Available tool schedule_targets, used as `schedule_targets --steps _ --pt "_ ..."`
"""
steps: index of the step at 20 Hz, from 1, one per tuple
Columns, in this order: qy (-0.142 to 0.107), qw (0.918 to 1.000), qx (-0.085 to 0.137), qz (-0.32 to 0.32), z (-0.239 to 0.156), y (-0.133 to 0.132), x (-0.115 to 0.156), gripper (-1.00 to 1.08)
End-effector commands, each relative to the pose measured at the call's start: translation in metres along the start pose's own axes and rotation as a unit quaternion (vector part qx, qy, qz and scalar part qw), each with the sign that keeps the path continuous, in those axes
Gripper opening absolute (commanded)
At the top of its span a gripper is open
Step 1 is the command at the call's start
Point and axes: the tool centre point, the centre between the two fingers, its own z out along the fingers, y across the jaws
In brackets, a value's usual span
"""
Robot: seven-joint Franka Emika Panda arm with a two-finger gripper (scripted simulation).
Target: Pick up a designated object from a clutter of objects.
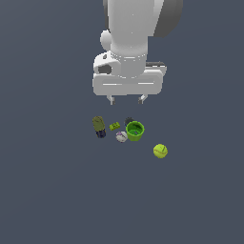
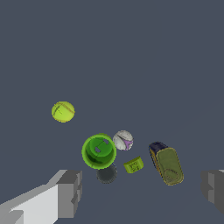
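Note:
The yellow-green tennis ball (image 1: 160, 151) lies alone on the grey floor, toward the exterior view's right of the clutter; it also shows in the wrist view (image 2: 63, 111). The clutter holds a bright green cup (image 1: 135, 130) (image 2: 99, 151), a whitish-grey ball (image 1: 121, 137) (image 2: 123, 140), a small green brick (image 1: 115, 126) (image 2: 134, 165), an olive-and-dark bottle (image 1: 99, 126) (image 2: 166, 163) lying down, and a dark round piece (image 1: 128, 121) (image 2: 106, 174). My gripper (image 1: 127, 99) hangs open and empty, high above the clutter, apart from every object. Its fingers (image 2: 70, 192) frame the wrist view.
The floor (image 1: 57, 190) is a plain dark grey surface with nothing else on it. The arm's white body (image 1: 127, 57) fills the upper middle of the exterior view.

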Motion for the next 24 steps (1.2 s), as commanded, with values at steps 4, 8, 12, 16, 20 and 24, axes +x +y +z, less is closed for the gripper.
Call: schedule_targets --steps 4,8,12,16,20,24 --pt "0.000 1.0000 0.002 0.000 0.000 0.000 0.000 1.00" --pt "-0.001 0.9999 0.012 -0.002 -0.001 0.002 0.000 1.00" --pt "-0.001 0.9999 0.015 -0.002 -0.001 0.003 0.001 1.00" --pt "-0.001 0.9999 0.015 -0.002 -0.001 0.002 0.001 1.00" --pt "-0.002 0.9999 0.014 0.003 0.003 -0.001 0.003 1.00" --pt "-0.002 0.9998 0.013 0.013 0.014 -0.009 0.009 1.00"
